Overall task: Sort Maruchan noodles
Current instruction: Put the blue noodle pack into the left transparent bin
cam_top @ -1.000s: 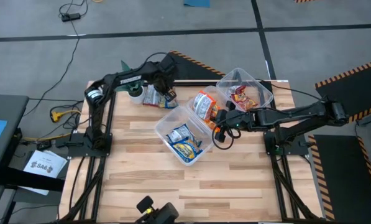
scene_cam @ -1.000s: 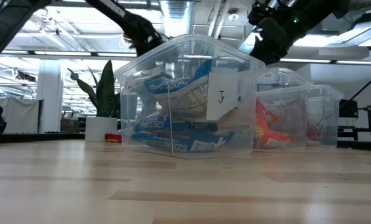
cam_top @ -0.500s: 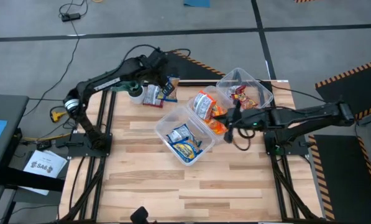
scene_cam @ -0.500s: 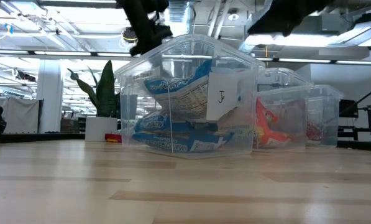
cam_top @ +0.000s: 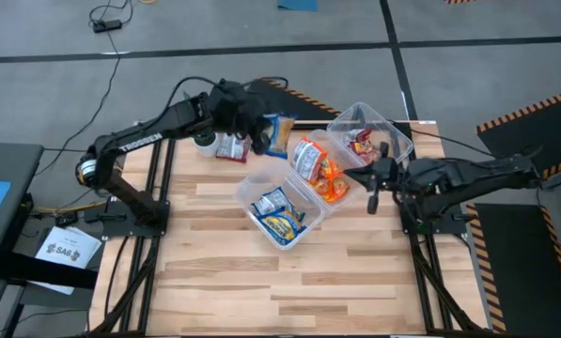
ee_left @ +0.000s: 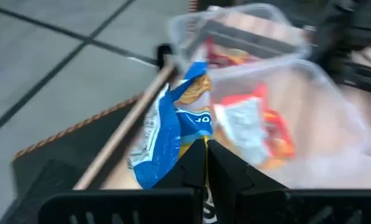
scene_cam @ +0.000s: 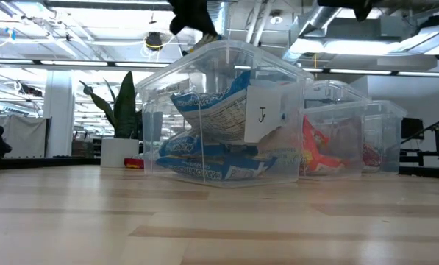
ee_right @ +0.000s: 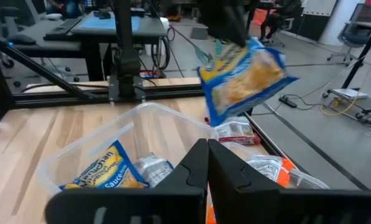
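Observation:
My left gripper [cam_top: 261, 141] hangs above the table's far side, shut on a blue-and-yellow Maruchan packet [cam_top: 279, 133], which also shows in the right wrist view [ee_right: 247, 78]. Three clear tubs stand in a slanting row. The near tub [cam_top: 278, 202] holds blue-and-yellow packets, the middle tub [cam_top: 318, 167] orange ones, and the far tub [cam_top: 369, 136] red ones. One loose red packet lies flat on the table at the far left. My right gripper [cam_top: 372, 188] is shut on nothing, raised by the right side of the middle tub. My left gripper pinches the packet's edge [ee_left: 194, 140] between its two fingers. The fingers slant down from the table's left. In the right wrist view the packet hangs below the fingers by its upper corner [ee_right: 217, 50], tilted and clear of the table and the tubs.
A small potted green plant [cam_top: 205, 141] stands at the far left beside the loose packet. In the low view the near tub [scene_cam: 219, 118] with its paper label stands in front of the other two. Bare wood lies along the table's near half [cam_top: 289, 282].
My left gripper has risen from the loose packet at the far left with the blue-and-yellow packet, lifting it clear, and has swung toward the tubs. My right gripper has drawn back from the middle tub toward the table's right edge and has risen.

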Controlling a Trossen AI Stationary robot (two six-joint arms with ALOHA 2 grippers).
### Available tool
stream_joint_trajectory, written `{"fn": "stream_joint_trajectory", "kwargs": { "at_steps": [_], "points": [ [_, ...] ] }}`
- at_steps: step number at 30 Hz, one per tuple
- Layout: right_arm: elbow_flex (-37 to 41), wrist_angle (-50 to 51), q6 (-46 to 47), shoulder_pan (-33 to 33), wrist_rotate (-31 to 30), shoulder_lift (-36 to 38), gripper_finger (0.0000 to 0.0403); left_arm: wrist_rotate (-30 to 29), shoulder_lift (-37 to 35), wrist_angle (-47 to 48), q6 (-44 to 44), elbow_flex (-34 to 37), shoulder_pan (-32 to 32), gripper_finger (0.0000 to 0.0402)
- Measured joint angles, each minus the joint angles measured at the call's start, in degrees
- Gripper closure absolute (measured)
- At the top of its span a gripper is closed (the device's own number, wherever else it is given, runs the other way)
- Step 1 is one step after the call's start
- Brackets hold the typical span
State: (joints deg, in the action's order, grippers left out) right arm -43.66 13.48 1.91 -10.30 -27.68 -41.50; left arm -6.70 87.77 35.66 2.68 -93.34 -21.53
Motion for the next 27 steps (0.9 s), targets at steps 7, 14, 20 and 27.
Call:
{"fn": "stream_joint_trajectory", "kwargs": {
  "at_steps": [7,14,20,27],
  "points": [
    [0.00,1.30,0.10,-0.38,0.00,0.24,0.0376,0.25,-0.26,3.27,0.44,0.00,10.48,0.0401],
    [0.00,1.63,1.04,-0.36,-0.01,0.18,0.0376,-6.92,-0.24,7.85,1.90,0.00,21.56,0.0401],
    [0.00,1.48,2.29,-0.36,0.02,0.18,0.0376,-11.92,-0.24,7.29,2.21,0.00,23.79,0.0391],
    [0.00,1.46,2.62,-0.36,0.06,0.18,0.0376,-12.35,-0.22,9.34,1.56,0.00,19.09,0.0312]
  ]
}}
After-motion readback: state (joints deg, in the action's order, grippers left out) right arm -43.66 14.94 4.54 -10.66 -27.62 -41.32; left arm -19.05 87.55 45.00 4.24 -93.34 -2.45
